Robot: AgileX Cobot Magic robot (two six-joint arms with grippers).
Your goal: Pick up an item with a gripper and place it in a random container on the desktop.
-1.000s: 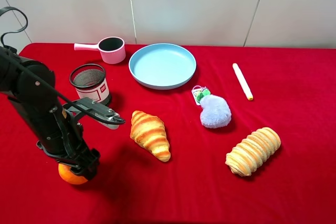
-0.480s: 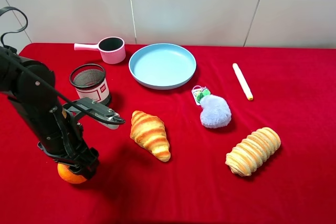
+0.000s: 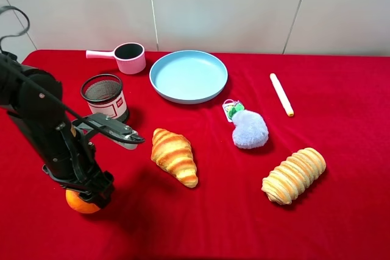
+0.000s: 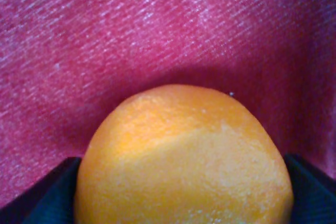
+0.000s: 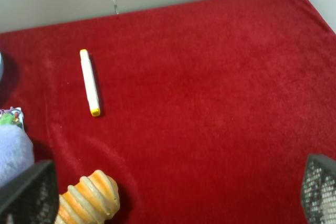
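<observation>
The orange (image 3: pixel 77 204) lies on the red desktop (image 3: pixel 231 223) at the front left. My left gripper (image 3: pixel 91 195) is down over it, with its jaws against both sides of the fruit. In the left wrist view the orange (image 4: pixel 184 156) fills the space between the dark fingertips (image 4: pixel 44 198). The black wire-mesh container (image 3: pixel 105 97) stands upright behind the left arm, apart from it. My right gripper (image 5: pixel 173 198) is open and empty above the right part of the desktop (image 5: pixel 210 77). It is out of the exterior view.
A pink handled cup (image 3: pixel 127 57) and a light-blue plate (image 3: pixel 188 76) stand at the back. A croissant (image 3: pixel 175 155), a blue plush toy (image 3: pixel 248 129), a striped bread roll (image 3: pixel 294 175) and a white marker (image 3: pixel 281 94) lie toward the middle and right.
The left gripper and the orange have shifted very slightly to the left. Nothing else has moved.
</observation>
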